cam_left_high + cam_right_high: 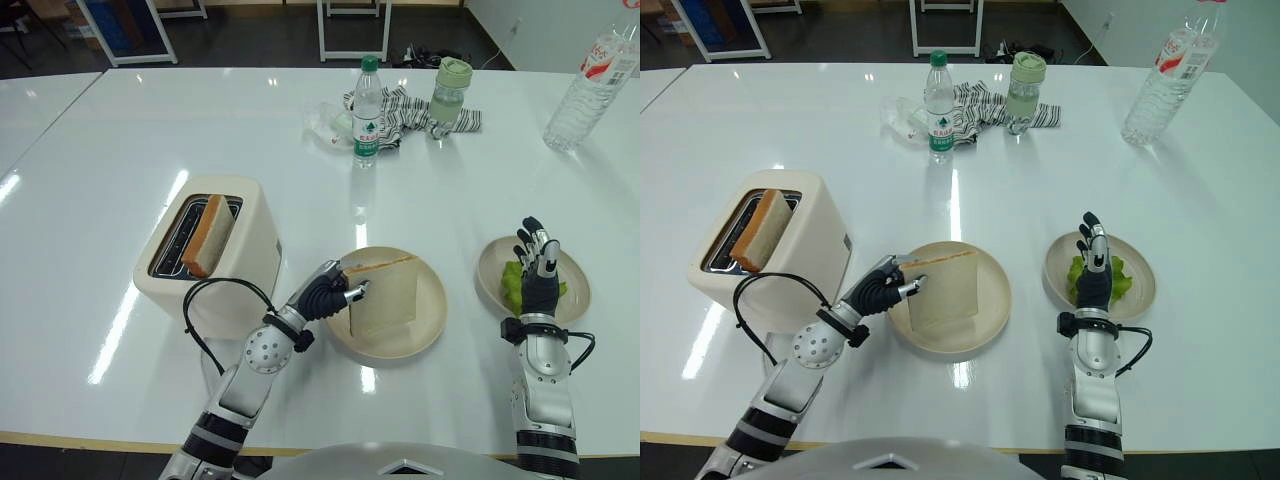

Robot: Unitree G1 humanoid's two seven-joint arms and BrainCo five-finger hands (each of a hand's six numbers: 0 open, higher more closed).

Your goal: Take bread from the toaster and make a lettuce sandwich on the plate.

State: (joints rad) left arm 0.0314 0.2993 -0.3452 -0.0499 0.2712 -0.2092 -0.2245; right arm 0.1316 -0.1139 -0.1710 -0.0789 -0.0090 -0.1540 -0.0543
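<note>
Presently, my left hand [328,291]: fingers curled on the left edge of one bread slice [385,297], held upright, its lower edge on the plate [432,318]. I judge the slice light, soft and easily dented, so it is best gripped gently by the crust.

My right hand [539,275]: fingers extended, nothing held, above the near edge of the small dish [578,288] of lettuce [511,287]. The lettuce looks limp and tearable; pinch a leaf edge.

Second slice [209,236]: standing in the toaster [258,232], left of the plate on the worktop [120,140]. Take it by its raised crust.
</note>
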